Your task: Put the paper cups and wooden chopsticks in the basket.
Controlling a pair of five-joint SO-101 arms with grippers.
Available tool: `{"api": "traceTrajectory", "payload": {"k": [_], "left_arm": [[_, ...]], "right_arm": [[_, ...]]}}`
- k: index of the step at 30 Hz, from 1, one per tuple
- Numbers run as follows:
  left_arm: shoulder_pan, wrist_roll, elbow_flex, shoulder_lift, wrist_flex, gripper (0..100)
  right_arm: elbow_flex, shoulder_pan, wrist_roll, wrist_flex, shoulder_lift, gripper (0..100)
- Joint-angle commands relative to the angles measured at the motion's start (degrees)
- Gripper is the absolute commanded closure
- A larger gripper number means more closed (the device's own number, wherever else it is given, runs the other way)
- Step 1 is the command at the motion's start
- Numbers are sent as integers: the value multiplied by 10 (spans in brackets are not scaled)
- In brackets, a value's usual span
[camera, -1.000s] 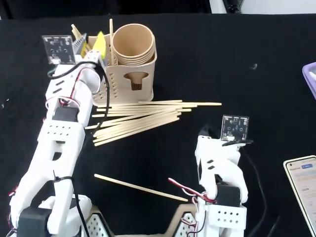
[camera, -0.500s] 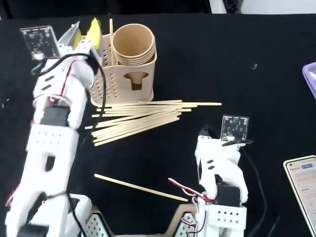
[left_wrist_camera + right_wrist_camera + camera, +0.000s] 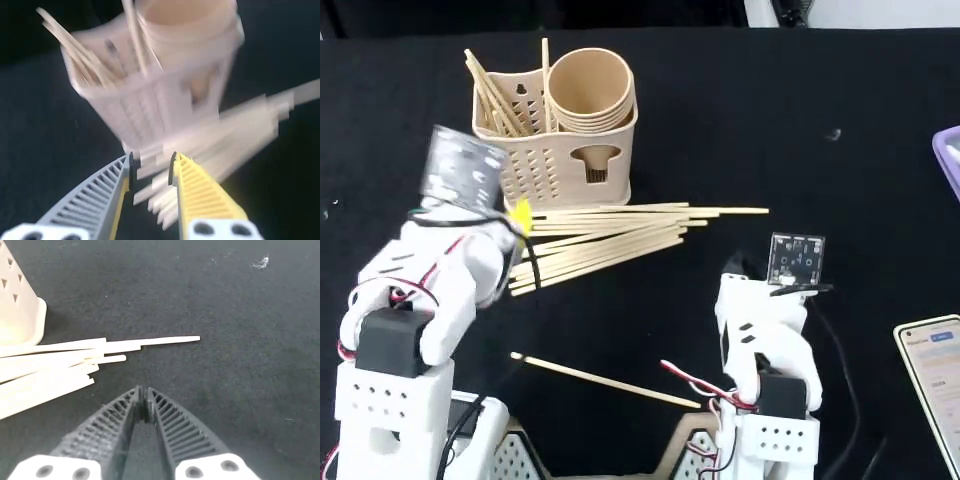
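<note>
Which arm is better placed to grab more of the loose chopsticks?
Probably left: the left tool is open just over the chopstick pile beside the basket. The right tool is shut, short of the pile's tips.

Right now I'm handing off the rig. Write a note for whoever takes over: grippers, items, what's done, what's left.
Left gripper: open, empty, over one end of the chopstick pile that lies in front of the basket.
Right gripper: shut, empty, over the table by the pile's other end.
Done: stacked cups sit in the basket; several chopsticks stand in the compartment beside them.
Left: the pile, plus one loose chopstick near the arm bases.
</note>
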Motion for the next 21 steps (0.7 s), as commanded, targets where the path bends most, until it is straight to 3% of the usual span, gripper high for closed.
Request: {"api": "traceTrajectory", "payload": {"k": [1, 4, 8, 13, 17, 21], "left_arm": [[20, -127, -23, 40, 129, 851], [20, -213, -20, 111, 199, 851], [22, -267, -21, 213, 251, 834], [22, -317, -17, 302, 251, 735], [52, -346, -6, 344, 246, 754], [119, -345, 64, 352, 189, 795]], "right_arm": [[-3, -4, 6, -15, -53, 983], [-3, -4, 6, -15, -53, 983], [-3, -4, 6, -15, -53, 983], [-3, -4, 6, -15, -53, 983], [-3, -4, 6, -15, -53, 983], [-3, -4, 6, -15, -53, 983]]}}
